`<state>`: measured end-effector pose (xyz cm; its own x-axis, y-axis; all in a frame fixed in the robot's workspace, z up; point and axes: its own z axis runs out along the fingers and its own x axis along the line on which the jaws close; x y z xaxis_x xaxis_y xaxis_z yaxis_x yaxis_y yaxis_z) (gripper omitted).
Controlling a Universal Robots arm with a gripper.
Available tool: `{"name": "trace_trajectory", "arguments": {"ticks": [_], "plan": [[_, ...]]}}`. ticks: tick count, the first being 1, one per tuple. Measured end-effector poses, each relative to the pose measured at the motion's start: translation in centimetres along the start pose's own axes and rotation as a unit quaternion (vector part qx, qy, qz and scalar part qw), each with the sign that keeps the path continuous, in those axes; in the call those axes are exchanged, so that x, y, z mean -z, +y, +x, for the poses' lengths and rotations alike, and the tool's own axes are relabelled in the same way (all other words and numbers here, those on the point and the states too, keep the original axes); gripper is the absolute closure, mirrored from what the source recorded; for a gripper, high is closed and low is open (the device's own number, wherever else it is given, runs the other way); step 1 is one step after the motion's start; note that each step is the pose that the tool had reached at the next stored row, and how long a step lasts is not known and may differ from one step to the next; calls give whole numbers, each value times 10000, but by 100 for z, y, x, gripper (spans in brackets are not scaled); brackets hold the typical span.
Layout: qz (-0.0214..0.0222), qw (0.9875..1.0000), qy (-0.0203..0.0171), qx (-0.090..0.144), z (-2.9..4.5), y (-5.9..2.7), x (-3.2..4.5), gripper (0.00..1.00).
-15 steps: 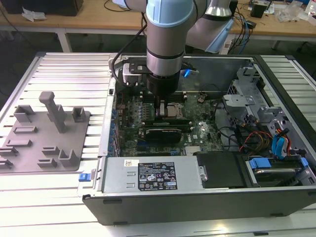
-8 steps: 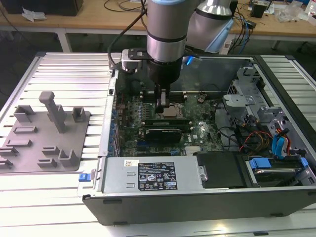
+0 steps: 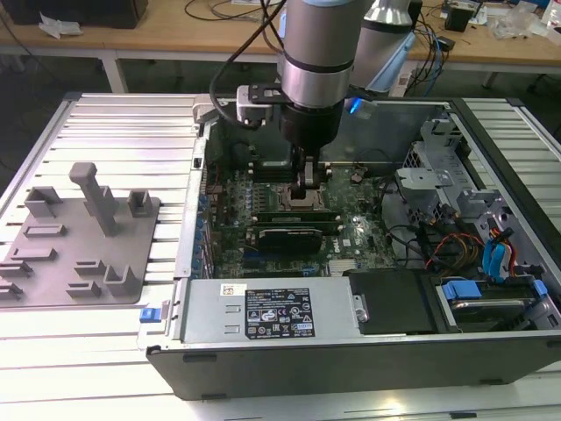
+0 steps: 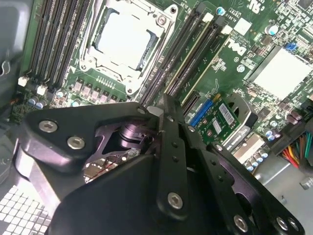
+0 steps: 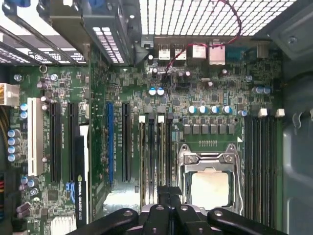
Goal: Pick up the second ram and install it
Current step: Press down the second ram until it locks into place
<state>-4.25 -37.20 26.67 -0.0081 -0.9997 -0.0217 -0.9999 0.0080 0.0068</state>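
The gripper (image 3: pixel 307 189) reaches down into the open computer case (image 3: pixel 351 351), over the motherboard (image 3: pixel 351 230), beside a grey fixture tray (image 3: pixel 79 232).

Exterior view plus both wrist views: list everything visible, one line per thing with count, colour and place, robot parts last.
Computer case: one, black and grey, open, lying on the slatted table.
Motherboard: one, green, inside the case.
CPU socket: one, metal, between two banks of memory slots.
Memory slots: several, dark, flanking the socket.
Power supply: one, grey with a black label, along the case's near edge.
Parts tray: one, grey, at the exterior view's left.
Slatted table: one, white.
Arm: one, silver, above the motherboard.
Claw: one, black, down at the memory slots beside the socket.
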Motion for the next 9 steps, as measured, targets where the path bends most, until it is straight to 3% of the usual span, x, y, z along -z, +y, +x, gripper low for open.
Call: {"name": "trace_trajectory", "arguments": {"ticks": [9], "plan": [[0, 10000, 0, 0, -2, -4, 51, 92]]}}
